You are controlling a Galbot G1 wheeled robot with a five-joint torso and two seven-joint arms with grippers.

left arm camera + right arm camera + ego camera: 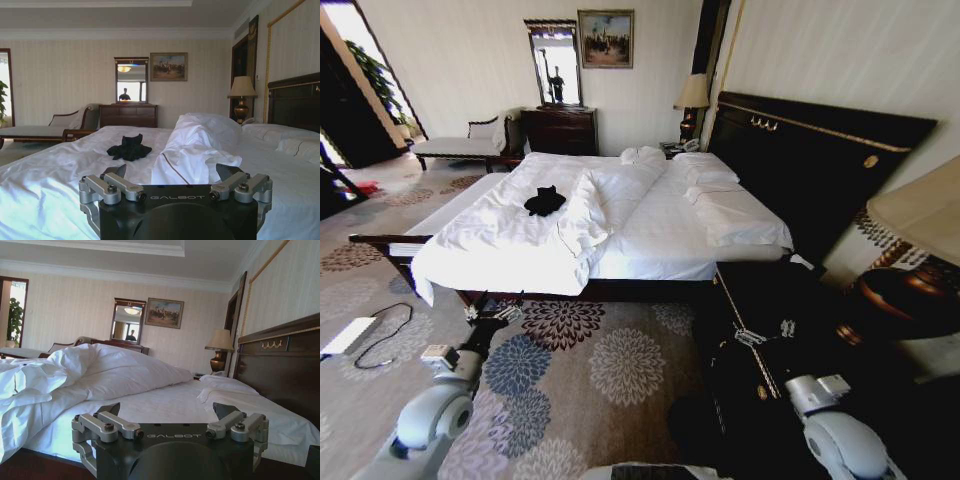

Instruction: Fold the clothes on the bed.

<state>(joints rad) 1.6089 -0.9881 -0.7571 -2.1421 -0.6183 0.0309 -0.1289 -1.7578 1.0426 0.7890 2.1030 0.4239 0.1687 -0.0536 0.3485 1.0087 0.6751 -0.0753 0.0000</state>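
Observation:
The clothes are a crumpled black heap on the white duvet, on the left half of the bed. The bed has a bunched ridge of duvet down its middle. The left wrist view shows the clothes lying beyond my left gripper, which is open and empty. In the head view my left gripper hovers low by the bed's near left corner. My right gripper hangs over the dark nightstand by the bed's right side. The right wrist view shows this gripper open and empty, facing the bed.
A dark nightstand and a large lamp stand at my right. A white box with a cable lies on the patterned carpet at left. A chaise bench and a dresser with mirror line the far wall.

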